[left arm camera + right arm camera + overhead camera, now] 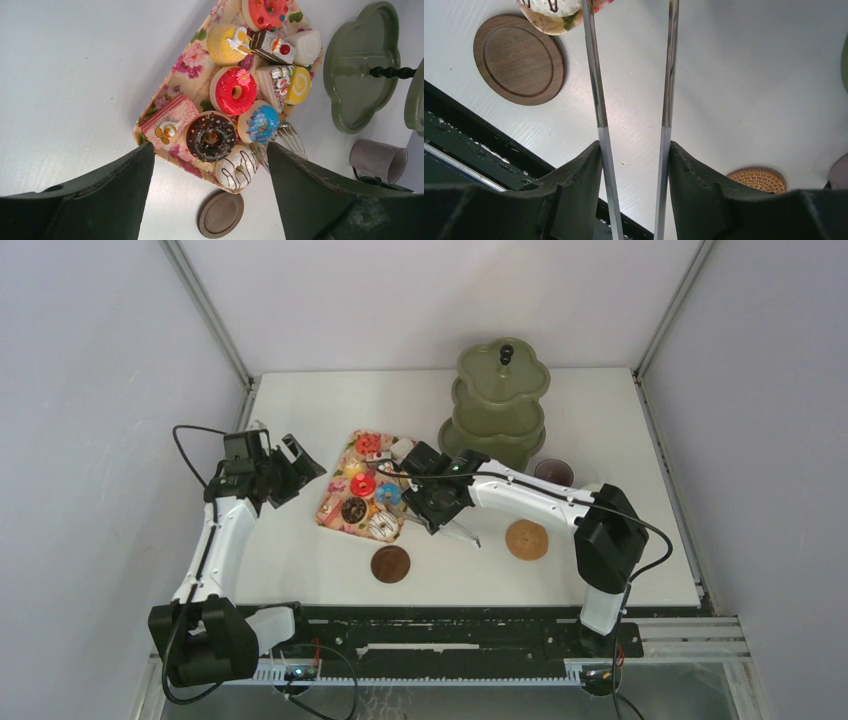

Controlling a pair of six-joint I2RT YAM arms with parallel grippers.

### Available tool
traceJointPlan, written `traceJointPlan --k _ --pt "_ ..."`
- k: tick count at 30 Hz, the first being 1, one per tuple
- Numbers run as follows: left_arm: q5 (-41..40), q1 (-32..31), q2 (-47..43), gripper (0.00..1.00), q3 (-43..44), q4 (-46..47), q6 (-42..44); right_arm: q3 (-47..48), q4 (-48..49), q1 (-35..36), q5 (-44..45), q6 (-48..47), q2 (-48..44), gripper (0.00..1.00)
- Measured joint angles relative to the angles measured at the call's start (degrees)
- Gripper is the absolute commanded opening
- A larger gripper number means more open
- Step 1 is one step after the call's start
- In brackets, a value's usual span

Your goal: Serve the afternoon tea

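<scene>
Several toy pastries lie on the floral tray [340, 518]: a red donut [233, 91], a chocolate donut [210, 137], a white striped donut [237, 167], a blue donut [258, 122] and cake slices. My left gripper [300, 465] is open and empty, above the table just left of the tray. My right gripper [438, 508] is shut on the metal tongs [596, 90]. The tongs' arms stand apart and their tips [290, 137] lie by the blue donut. The mauve mug [553, 472] stands right of the stand. The dark green mug does not show.
A green three-tier stand [503, 400] stands at the back, right of the tray. A dark wooden coaster [390, 564] lies in front of the tray. A rattan coaster [526, 539] lies to its right. A black rail runs along the near table edge.
</scene>
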Motion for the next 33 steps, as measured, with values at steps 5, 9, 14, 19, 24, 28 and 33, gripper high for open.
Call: traceJointPlan --k 5,9,14,19,24,28,33 --pt "0.02 0.0 0.02 0.87 0.0 0.0 0.0 0.0 -0.02 0.13 -0.07 -0.68 0.7 0.53" --pt "0.02 0.0 0.15 0.87 0.0 0.0 0.0 0.0 0.17 0.44 -0.5 -1.42 0.79 0.4" --pt "0.02 0.0 0.2 0.87 0.0 0.0 0.0 0.0 0.37 0.48 -0.96 -1.9 0.79 0.28" --pt "0.07 0.0 0.2 0.87 0.0 0.0 0.0 0.0 0.42 0.52 -1.09 -1.84 0.79 0.15" --pt "0.07 0.0 0.2 0.87 0.0 0.0 0.0 0.0 0.33 0.55 -1.14 -1.66 0.17 0.09" --pt "0.07 0.0 0.2 0.87 0.0 -0.02 0.02 0.0 0.24 0.57 -1.33 -1.57 -2.1 0.04" --pt "-0.04 0.0 0.2 0.87 0.02 -0.2 0.07 0.0 0.0 0.59 -1.36 -1.36 -6.27 0.02"
